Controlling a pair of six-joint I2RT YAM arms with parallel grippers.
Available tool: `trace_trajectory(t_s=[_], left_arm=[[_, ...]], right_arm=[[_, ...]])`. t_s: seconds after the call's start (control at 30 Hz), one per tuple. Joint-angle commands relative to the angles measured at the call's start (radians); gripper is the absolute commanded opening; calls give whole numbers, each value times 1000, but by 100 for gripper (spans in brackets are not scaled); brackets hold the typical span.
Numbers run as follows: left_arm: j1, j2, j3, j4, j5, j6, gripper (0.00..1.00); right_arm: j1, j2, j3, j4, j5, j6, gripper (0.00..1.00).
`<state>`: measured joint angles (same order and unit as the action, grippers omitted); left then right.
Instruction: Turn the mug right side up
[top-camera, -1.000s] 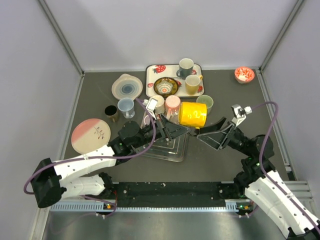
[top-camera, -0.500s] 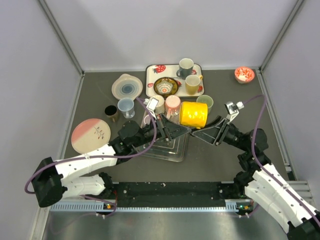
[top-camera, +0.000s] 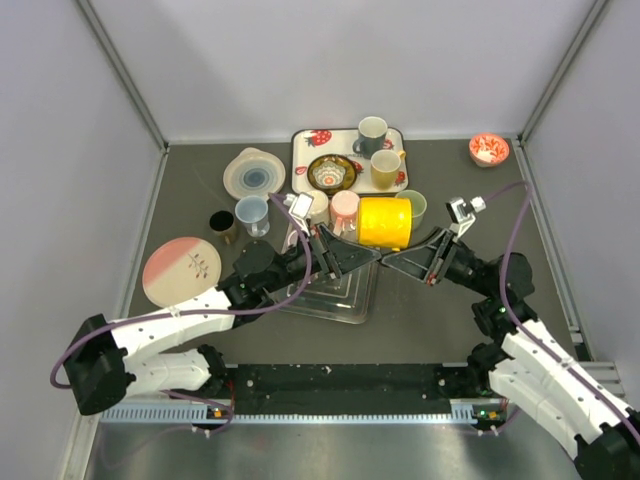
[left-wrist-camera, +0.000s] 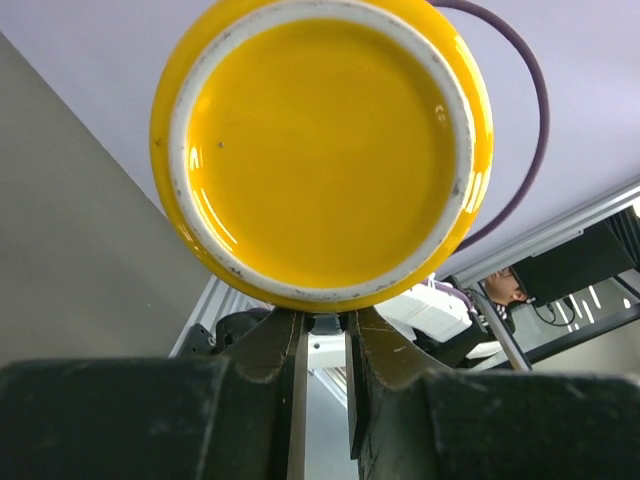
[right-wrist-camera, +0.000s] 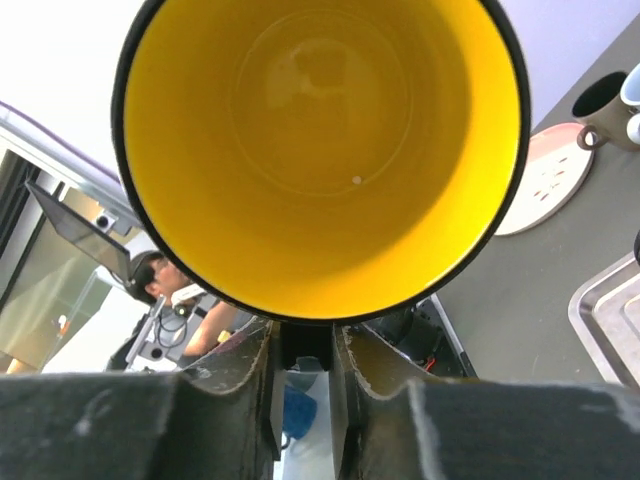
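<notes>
One yellow mug (top-camera: 385, 222), top view, hangs on its side above the table (top-camera: 430, 310), mouth toward the right arm; left wrist: left gripper (left-wrist-camera: 322, 320) clamped beneath its base; right wrist: right gripper (right-wrist-camera: 305, 338) pinched close under its open rim.

3 pale lilac walls (top-camera: 330, 60) enclose a dark grey table (top-camera: 420, 310) — evenly lit.

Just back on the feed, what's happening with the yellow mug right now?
The yellow mug is held aloft on its side between the two arms. The left gripper pinches it under the base end. The right gripper has its fingers narrow under the open mouth and appears to be gripping too. The mug is not yet upright.
</notes>
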<state>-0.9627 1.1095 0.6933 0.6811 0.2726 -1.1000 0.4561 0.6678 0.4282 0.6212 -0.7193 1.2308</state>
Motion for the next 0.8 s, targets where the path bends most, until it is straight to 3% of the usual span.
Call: trace_trajectory(t_s=[0.0, 0.03, 0.2, 0.27, 0.3, 0.37, 0.4, 0.47, 0.63, 0.7, 0.77], left_arm=[[-21, -4, 11, 97, 109, -6, 0], [-19, -5, 6, 94, 109, -4, 0], [-19, -31, -3, 61, 88, 38, 0], [-18, -45, -6, 22, 57, 66, 11], [-18, -53, -8, 8, 39, 74, 30], [-16, -75, -26, -8, -7, 92, 43], [-15, -83, -34, -12, -19, 94, 54], [-7, -97, -51, -29, -52, 95, 61], [12, -109, -78, -48, -69, 86, 64], [30, -123, -87, -95, -82, 78, 64], [54, -160, -98, -144, -104, 74, 64]], right_arm=[[-2, 32, 76, 106, 83, 9, 9], [-2, 38, 83, 104, 81, 7, 1], [-2, 32, 109, -23, 75, -63, 0], [-2, 1, 139, -162, 92, -115, 0], [-4, -8, 148, -202, 98, -169, 0], [-2, -30, 176, -271, 106, -214, 0], [-2, -36, 184, -317, 110, -246, 0], [-2, -50, 199, -359, 115, -269, 0], [-4, -66, 230, -467, 144, -324, 0], [-4, -73, 266, -587, 191, -413, 0], [-2, -63, 369, -837, 326, -502, 0]])
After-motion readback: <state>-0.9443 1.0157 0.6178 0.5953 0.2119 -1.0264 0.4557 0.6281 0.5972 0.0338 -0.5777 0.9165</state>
